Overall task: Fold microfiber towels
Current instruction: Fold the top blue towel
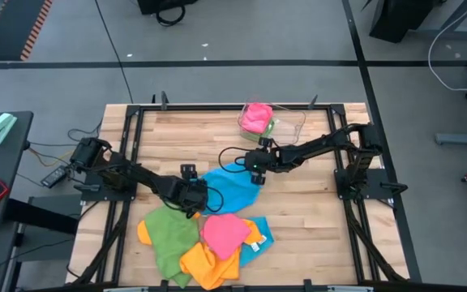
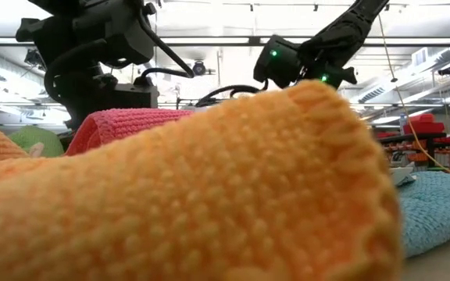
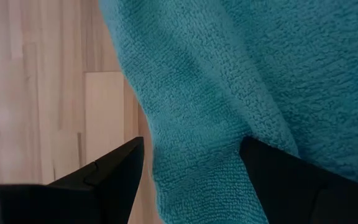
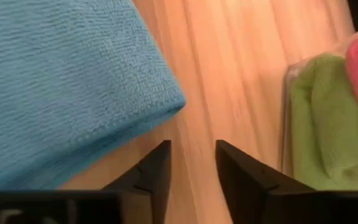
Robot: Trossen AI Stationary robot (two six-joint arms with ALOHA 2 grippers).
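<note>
An orange towel (image 2: 209,195) lay right against the low camera and hid most of the bench (image 1: 314,219) behind it. It belonged to the loose heap of green, pink and orange towels (image 1: 205,239) at the bench's front edge. The blue towel (image 1: 232,188) being worked lay spread at mid-bench, between the two arms.

The left gripper (image 3: 191,177) was low over that towel's near-left side, its fingers wide and straddling the edge of the cloth without pinching it. The right gripper (image 4: 191,165) hung at the towel's far corner, fingers a little apart and holding nothing, with bare wood between them. The corner lay just beside them.

The main risk seemed to be the left fingers closing on a bunched ridge rather than a clean edge, which would drag the towel askew. The right arm reached in from the bench's far right, close to the clear tray (image 1: 294,122) of folded pink and green towels, which a careless swing might nudge.
</note>
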